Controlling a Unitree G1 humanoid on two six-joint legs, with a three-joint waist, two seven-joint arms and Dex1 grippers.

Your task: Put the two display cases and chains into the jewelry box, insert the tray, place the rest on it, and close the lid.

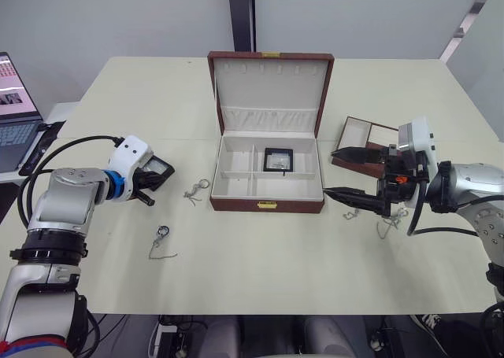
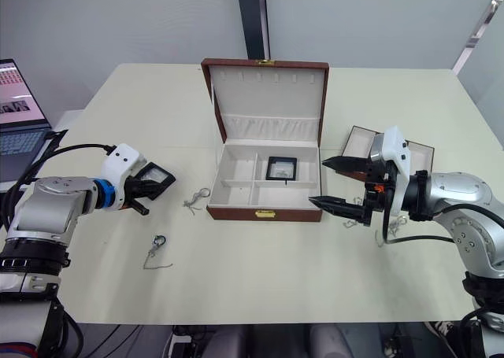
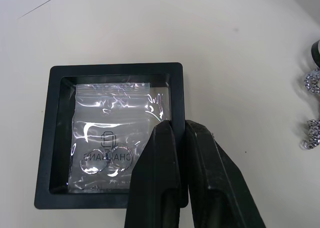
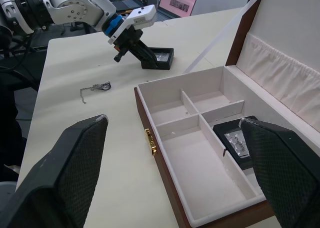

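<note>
Table [image 1: 260,263]; left end effector [image 3: 177,138] clamps display case [image 3: 107,133] edge.

The jewelry box [image 1: 267,204] sits mid-worktop [image 1: 260,271] with its lid [image 1: 270,90] standing up at the far side. One display case [image 1: 278,160] lies in the box's rear right compartment. To the right of the box, touching nothing of it, lies the tray [image 1: 364,140], behind the right tool [image 2: 329,183]. Left of the box, the second display case [image 3: 112,133] rests on the worktop at the left tool [image 1: 147,186]. Between that case and the box lies one chain [image 1: 195,191]; another chain [image 1: 161,240] lies nearer the front edge. A third chain [image 1: 388,223] lies right of the box, under the right tool. A laptop [image 1: 14,110] stands off the worktop's left edge.
</note>
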